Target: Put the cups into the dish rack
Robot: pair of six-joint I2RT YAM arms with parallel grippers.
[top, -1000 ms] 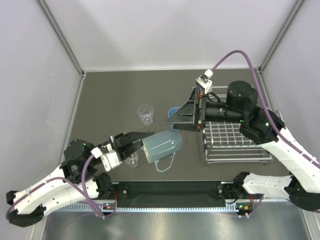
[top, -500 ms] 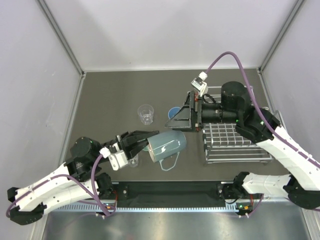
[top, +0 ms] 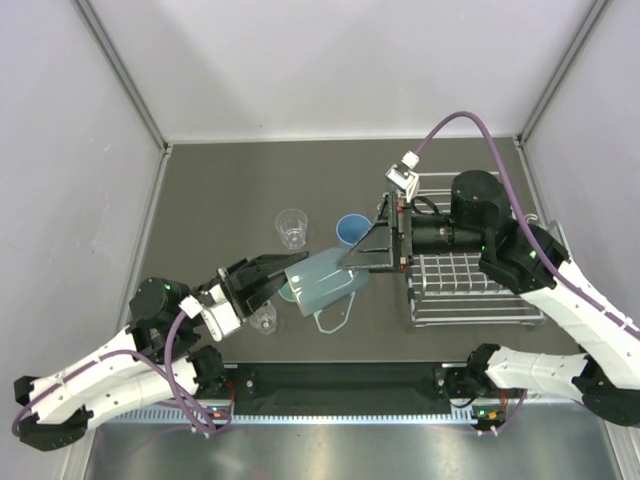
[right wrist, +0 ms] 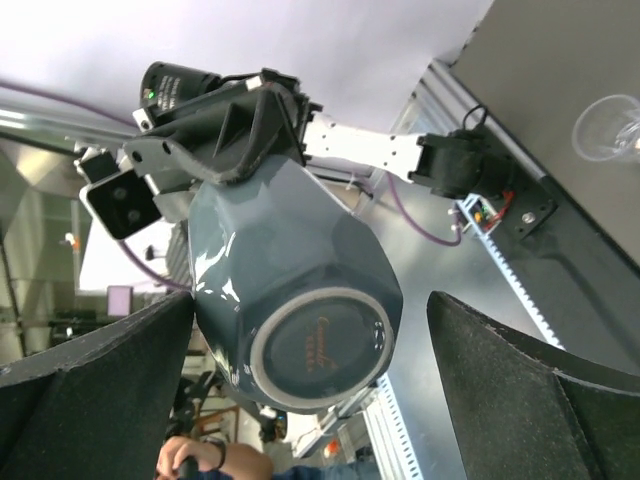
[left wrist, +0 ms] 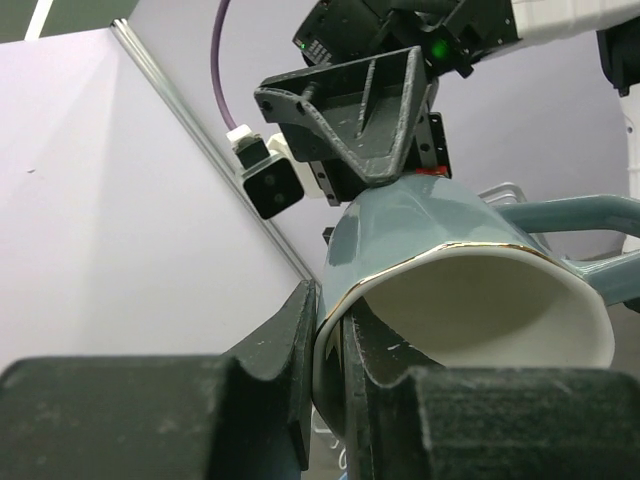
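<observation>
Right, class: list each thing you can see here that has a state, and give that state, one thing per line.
left tool: shut on the teal mug's rim.
right tool: open, fingers either side of the mug's base.
teal mug: held on its side, in the air.
blue tumbler: standing, free.
clear tumbler: standing, free.
small clear cup: free, partly hidden under the left tool.
green cup: partly hidden under the teal mug.
dish rack: no cup seen in it.

Teal mug (top: 322, 283) tipped sideways, apparently airborne, left of rack (top: 462, 288).

Five cups show: one teal mug (top: 325, 285), one blue tumbler (top: 350, 229), one larger clear tumbler (top: 291, 228), one smaller clear tumbler (top: 265, 319), one green cup. One dish rack (top: 462, 292).
</observation>
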